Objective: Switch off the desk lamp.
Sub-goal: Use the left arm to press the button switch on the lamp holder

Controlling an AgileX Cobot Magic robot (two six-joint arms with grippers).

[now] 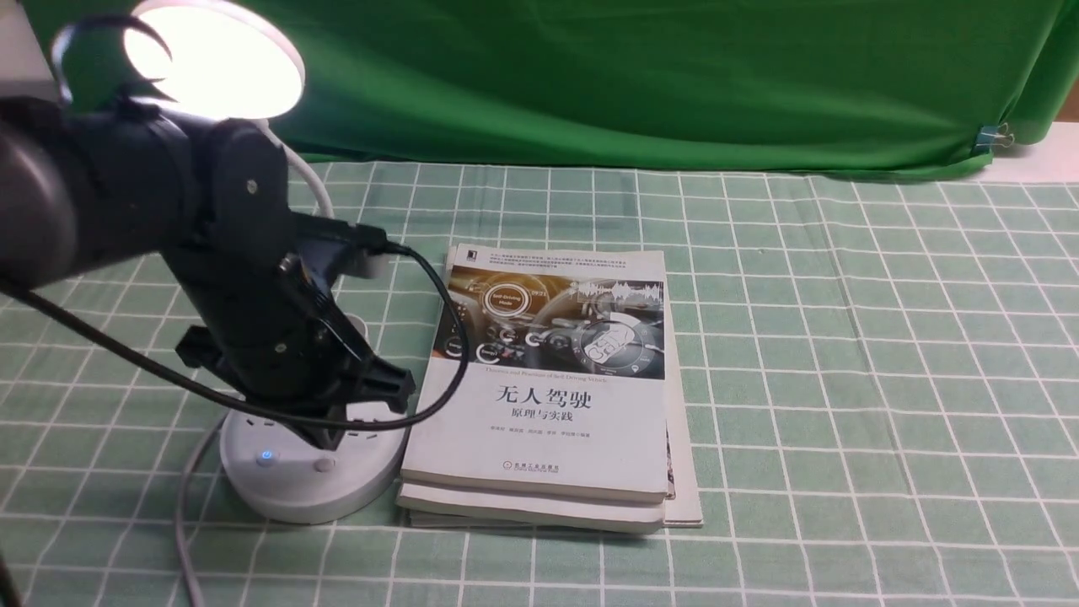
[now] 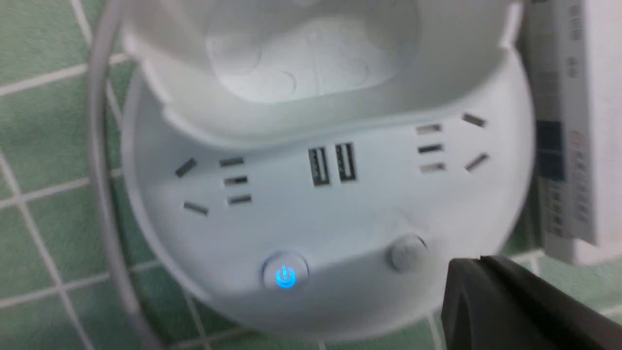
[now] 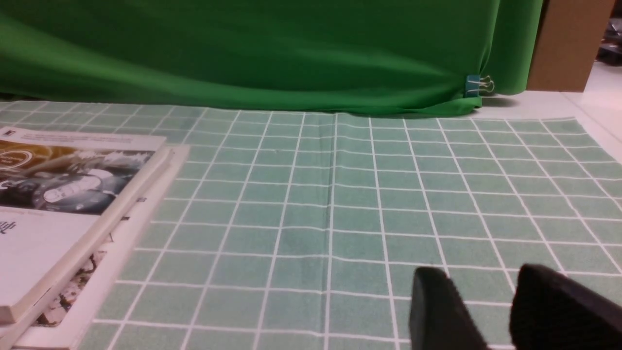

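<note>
Right, your desk lamp (image 1: 312,493) is on the tabletop (image 1: 843,379) at the left, just beside the stacked books (image 1: 548,421), and its disc head (image 1: 223,63) is glowing. The power button (image 2: 285,276) shows blue, and the off-press is still to do.

Your left claw (image 1: 324,438) is over the base, fingertips pointing down and pressed together around nothing. Makes sense: a clenched tip gives you one narrow, stiff poker for a small button. From these views you can't confirm contact with the base.

Next move, I'd say: line up over the plain button, not the lit button next to it, then push straight down. Go gently; an off-centre push could skate off the cap or shove the base. Watch the arm's hanging cable too.

Your right claw (image 3: 466,296) is out of the job, fingers slightly parted, holding nothing.
</note>
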